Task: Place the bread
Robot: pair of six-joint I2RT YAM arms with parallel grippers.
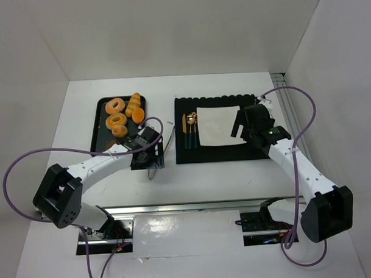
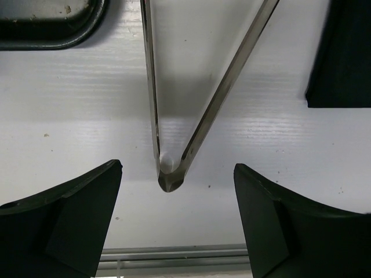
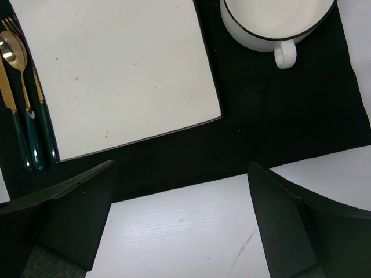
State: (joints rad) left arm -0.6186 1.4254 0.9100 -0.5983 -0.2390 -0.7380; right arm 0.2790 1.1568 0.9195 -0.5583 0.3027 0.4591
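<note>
Straddling the tongs, bread waiting at eleven o'clock

Seen from above, the left claw (image 2: 178, 167) hangs over the tongs (image 2: 168, 182), which lie on the bare table (image 2: 69, 104) between the tray (image 1: 106, 143) and the black mat (image 3: 278, 116). Its fingers are spread wide, one on each side of the hinge, touching neither arm of the tool. The tongs' long axis runs from six o'clock, where the hinge sits nearest the robot, up toward twelve to one o'clock, where the two tips splay apart.

The bread (image 1: 116, 120) rests on the tray, at about eleven o'clock from that claw and near it. The left arm is clearly the closer one. A second ring (image 1: 115, 106) sits just beyond it at twelve o'clock, and a roll (image 1: 133, 105) lies beside both at about two o'clock, so the pieces are crowded.

The right claw (image 3: 181, 168) is spread too, holding nothing, and hovers over the right side of the mat well off at three o'clock. The white plate (image 3: 116, 75), probably the landing spot, has cutlery (image 3: 26, 116) along its left side and a cup (image 3: 285, 55) at its far right corner. Judging by the layout, the tray's raised rim and the cutlery are what a carry across would have to clear.
</note>
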